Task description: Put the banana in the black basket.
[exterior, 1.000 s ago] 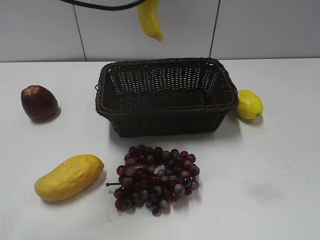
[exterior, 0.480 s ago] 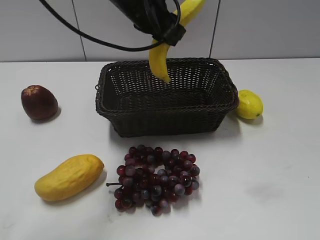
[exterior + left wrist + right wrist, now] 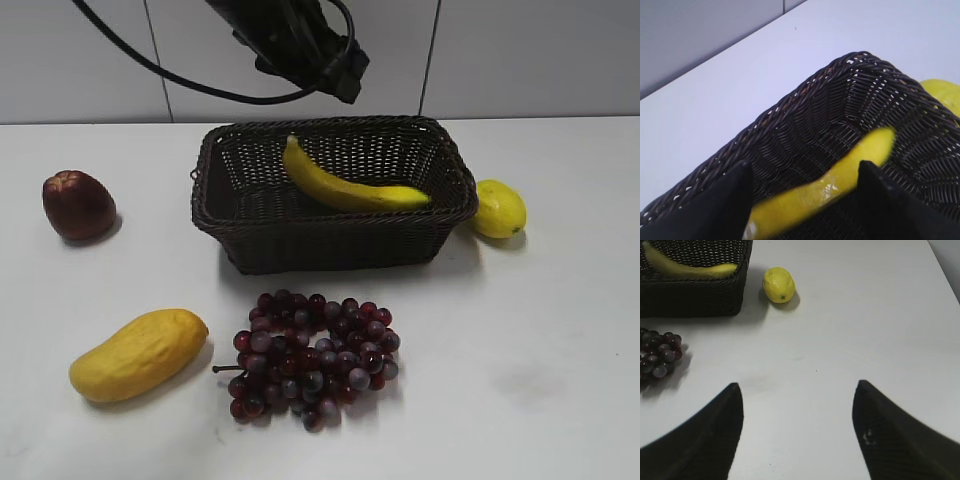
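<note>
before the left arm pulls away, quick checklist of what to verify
1. banana inside the black basket: ok, it lies across the inside.
2. left gripper released: ok, fingers apart above the banana, not touching it.
3. Banana clear of the rim: cannot tell, its right end sits close to the wall.
4. right gripper out of the way: ok, open over bare table.
5. lemon, grapes, mango outside the basket: ok.
</note>
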Tool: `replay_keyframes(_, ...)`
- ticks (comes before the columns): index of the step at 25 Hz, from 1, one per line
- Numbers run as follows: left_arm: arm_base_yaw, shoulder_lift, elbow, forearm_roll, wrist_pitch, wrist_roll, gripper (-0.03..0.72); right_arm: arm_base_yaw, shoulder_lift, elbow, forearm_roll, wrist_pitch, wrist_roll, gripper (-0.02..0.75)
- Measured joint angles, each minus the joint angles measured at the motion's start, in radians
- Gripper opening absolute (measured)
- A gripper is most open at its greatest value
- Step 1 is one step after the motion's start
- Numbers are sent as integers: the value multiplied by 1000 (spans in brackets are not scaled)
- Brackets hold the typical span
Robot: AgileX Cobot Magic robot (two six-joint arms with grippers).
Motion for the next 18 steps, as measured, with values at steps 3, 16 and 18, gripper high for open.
replay_keyframes(3,1,0,0,7,21,-13,627,0,0,0,0,0,0,519)
replay_keyframes(16,258,-7,-142,179,441,-243,569,0,0,0,0,0,0,519)
replay_keyframes(18,302,-25,-142,155,445,-243,569,0,0,0,0,0,0,519)
